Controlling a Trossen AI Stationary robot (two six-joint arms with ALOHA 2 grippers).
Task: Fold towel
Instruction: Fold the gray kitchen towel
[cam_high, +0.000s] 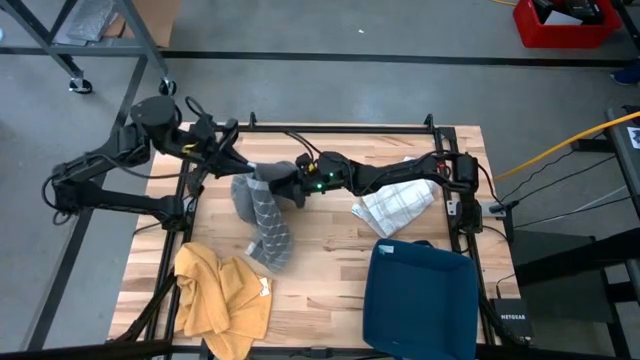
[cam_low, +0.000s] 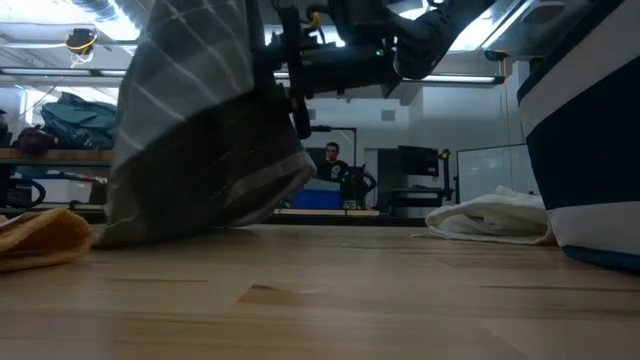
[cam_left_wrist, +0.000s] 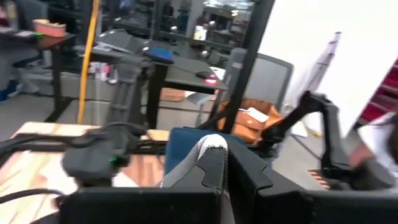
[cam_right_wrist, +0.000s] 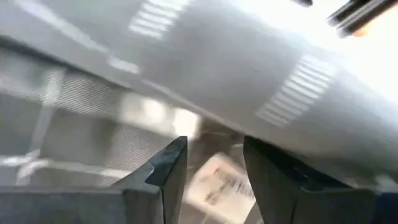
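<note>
The grey striped towel (cam_high: 265, 220) is raised at its far end, while its lower part lies on the wooden table toward the near edge. In the low view the grey towel (cam_low: 200, 130) hangs as a wide drape with its bottom on the table top. My left gripper (cam_high: 238, 165) is at the towel's raised end and is shut on it. My right gripper (cam_high: 292, 188) reaches in from the table's right and stands open beside the raised part. In its wrist view the right gripper (cam_right_wrist: 214, 168) has the towel (cam_right_wrist: 217, 68) and a label close in front of it. My left gripper (cam_left_wrist: 227, 168) pinches a bunched fold of the grey towel (cam_left_wrist: 205, 146) at its raised far end, between the two fingers. That end is lifted clear and the cloth hangs slack below, its lower part on the table. Whether my right gripper touches the towel, I cannot tell.
A yellow towel (cam_high: 220, 295) lies crumpled at the table's near left corner. A white checked towel (cam_high: 395, 205) lies right of centre under the right arm. A dark blue bin (cam_high: 420, 295) sits at the near right. Bare wood shows between the grey towel and the bin.
</note>
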